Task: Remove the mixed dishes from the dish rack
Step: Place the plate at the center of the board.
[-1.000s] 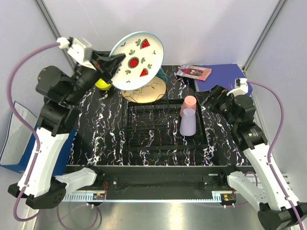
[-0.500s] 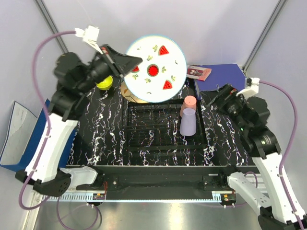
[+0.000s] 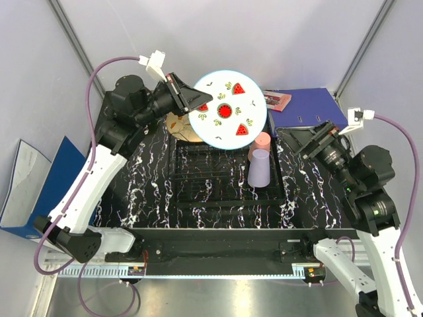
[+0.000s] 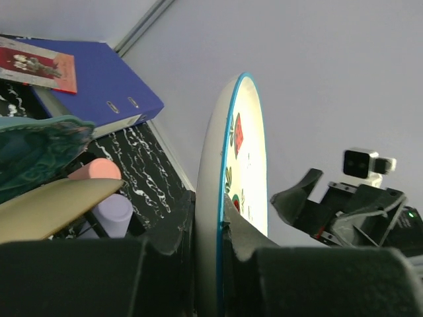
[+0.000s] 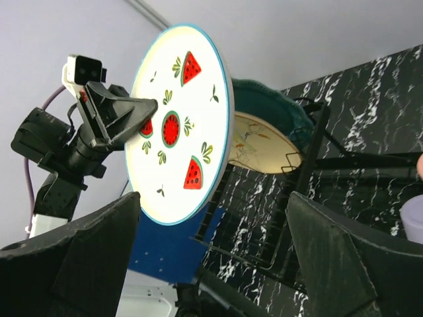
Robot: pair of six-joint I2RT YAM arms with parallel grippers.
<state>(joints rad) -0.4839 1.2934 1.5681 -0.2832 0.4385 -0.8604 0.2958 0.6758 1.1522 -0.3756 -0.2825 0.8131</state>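
Observation:
My left gripper (image 3: 197, 104) is shut on the rim of the white plate with red-green watermelon marks (image 3: 231, 110) and holds it upright in the air above the back of the black wire dish rack (image 3: 218, 191). The left wrist view shows the plate edge-on (image 4: 225, 152) between the jaws (image 4: 208, 211). The pink cup (image 3: 262, 139) and lavender cup (image 3: 258, 168) stand upside down at the rack's right. The cream-orange plate (image 5: 264, 146) and teal scalloped plate (image 5: 281, 100) lean in the rack's back. My right gripper (image 3: 316, 142) is open and empty, right of the cups. The yellow bowl is hidden.
A blue binder (image 3: 309, 105) with a red-patterned booklet (image 3: 276, 99) on it lies at the back right. Another blue binder (image 3: 58, 179) leans off the table's left edge. Grey walls close in the back and sides.
My left arm has swung the held plate to the right, from the back left to above the rack's back. My right arm has risen.

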